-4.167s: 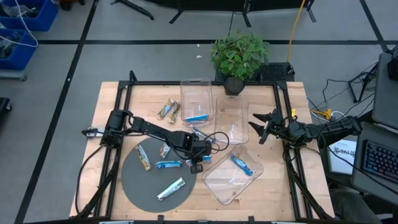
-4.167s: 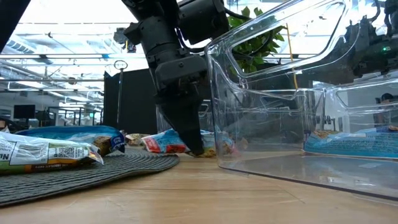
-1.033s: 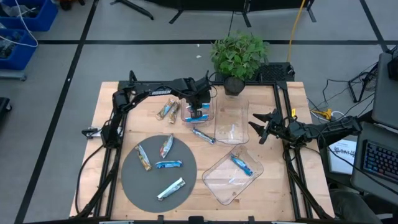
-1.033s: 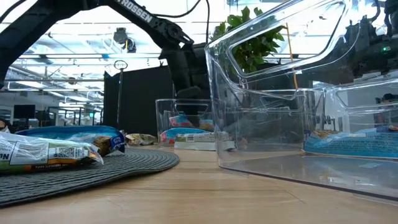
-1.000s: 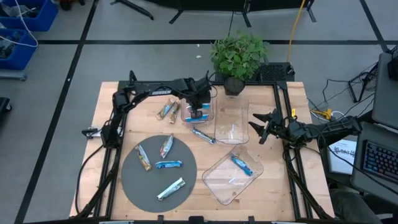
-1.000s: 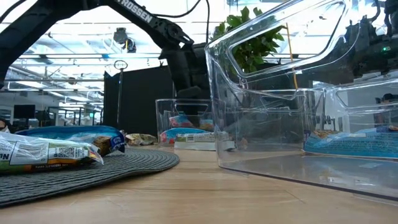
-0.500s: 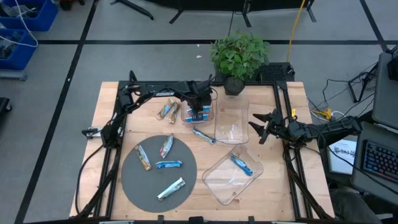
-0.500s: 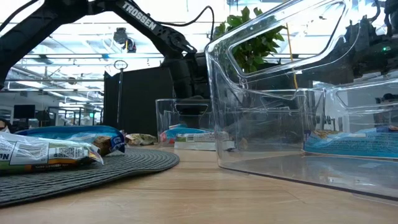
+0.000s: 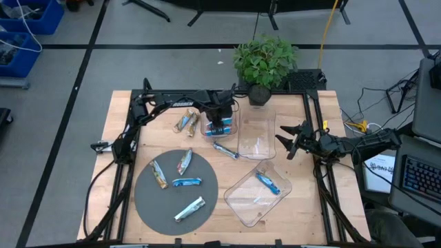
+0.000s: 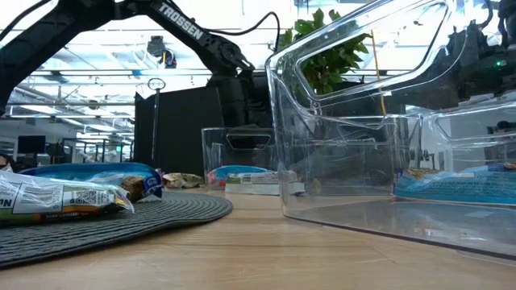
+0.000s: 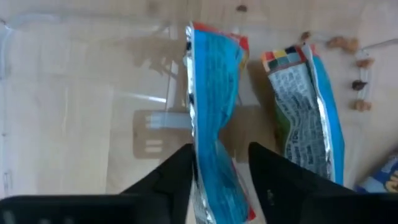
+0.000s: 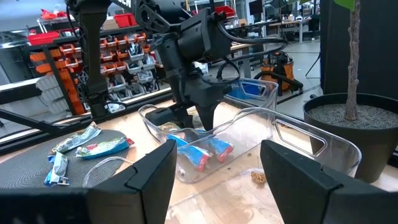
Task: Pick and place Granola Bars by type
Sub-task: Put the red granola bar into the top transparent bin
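Blue granola bar sits between the left gripper's half-open fingers – inside the clear bin. It looks let go. Next – lift away. Right gripper waits, open and empty.

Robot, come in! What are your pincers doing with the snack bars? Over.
Left pincer inside far bin, fingers astride blue bar. Right pincer open, waiting at table's right side. Nothing blocking.
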Robot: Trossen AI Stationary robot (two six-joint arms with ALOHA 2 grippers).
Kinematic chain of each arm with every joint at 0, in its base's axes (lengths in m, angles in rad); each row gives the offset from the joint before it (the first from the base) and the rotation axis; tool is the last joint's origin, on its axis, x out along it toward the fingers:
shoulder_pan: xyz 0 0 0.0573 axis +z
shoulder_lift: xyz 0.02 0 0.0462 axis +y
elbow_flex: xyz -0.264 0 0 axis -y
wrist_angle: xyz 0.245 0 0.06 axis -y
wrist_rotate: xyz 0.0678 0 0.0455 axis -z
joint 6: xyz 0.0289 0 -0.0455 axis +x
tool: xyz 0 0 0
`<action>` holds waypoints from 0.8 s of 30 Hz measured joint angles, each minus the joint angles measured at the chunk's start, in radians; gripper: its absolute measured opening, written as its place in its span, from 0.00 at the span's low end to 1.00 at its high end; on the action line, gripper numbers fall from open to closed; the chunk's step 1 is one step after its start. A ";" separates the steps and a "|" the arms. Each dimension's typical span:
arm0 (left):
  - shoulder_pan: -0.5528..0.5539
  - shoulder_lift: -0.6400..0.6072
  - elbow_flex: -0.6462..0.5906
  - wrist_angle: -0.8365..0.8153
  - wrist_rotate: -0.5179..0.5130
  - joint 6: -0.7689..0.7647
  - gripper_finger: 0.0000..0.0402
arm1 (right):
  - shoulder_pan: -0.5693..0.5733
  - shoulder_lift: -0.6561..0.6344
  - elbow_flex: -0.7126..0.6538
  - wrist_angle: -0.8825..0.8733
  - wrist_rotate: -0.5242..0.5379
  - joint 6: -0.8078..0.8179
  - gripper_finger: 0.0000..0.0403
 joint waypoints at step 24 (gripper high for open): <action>0.005 -0.412 0.000 -0.164 -0.129 -0.362 0.76 | 0.000 0.001 0.000 0.000 0.000 0.000 0.56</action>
